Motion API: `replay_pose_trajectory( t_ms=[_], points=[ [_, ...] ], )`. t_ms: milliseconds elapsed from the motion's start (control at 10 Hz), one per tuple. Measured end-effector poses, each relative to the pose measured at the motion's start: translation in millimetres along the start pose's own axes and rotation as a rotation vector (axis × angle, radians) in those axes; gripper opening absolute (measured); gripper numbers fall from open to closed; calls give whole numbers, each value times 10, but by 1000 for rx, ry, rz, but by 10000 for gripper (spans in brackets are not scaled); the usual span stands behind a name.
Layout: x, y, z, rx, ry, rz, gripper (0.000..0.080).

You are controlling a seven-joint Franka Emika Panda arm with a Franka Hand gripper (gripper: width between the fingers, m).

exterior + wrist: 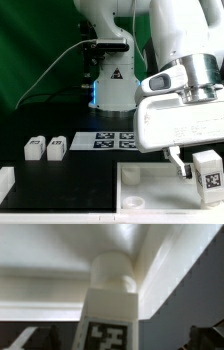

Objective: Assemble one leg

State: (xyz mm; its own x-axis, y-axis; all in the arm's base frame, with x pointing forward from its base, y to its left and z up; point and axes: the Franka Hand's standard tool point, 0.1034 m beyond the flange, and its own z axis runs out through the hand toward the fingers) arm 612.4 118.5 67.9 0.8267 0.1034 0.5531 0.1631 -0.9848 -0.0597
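Note:
A leg [207, 171], a small white block with a black-and-white tag, stands upright at the corner of the white square top [150, 190] on the exterior view's right. In the wrist view the leg [108, 308] points its rounded end into the top's inner corner [160, 263]. My gripper [203, 168] straddles this leg. In the wrist view the gripper [120, 339] has its fingertips [30, 337] standing apart from the leg on both sides, with dark gaps between. It is open.
Two more legs [35, 149] [56, 149] lie side by side on the black table at the exterior view's left. The marker board [110, 141] lies behind the top, in front of the arm's base [110, 90].

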Motion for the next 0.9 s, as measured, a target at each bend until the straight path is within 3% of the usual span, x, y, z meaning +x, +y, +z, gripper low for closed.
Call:
replay_pose_trajectory(
  t_ms=[200,600,700,900],
  points=[
    [1,12,-5,0,-4,0,649],
    [223,160,-384,8,-128,4,649],
    [213,124,-383,32,-242,32,649],
    [340,45,-340,67,-449,69,649]
  ],
)
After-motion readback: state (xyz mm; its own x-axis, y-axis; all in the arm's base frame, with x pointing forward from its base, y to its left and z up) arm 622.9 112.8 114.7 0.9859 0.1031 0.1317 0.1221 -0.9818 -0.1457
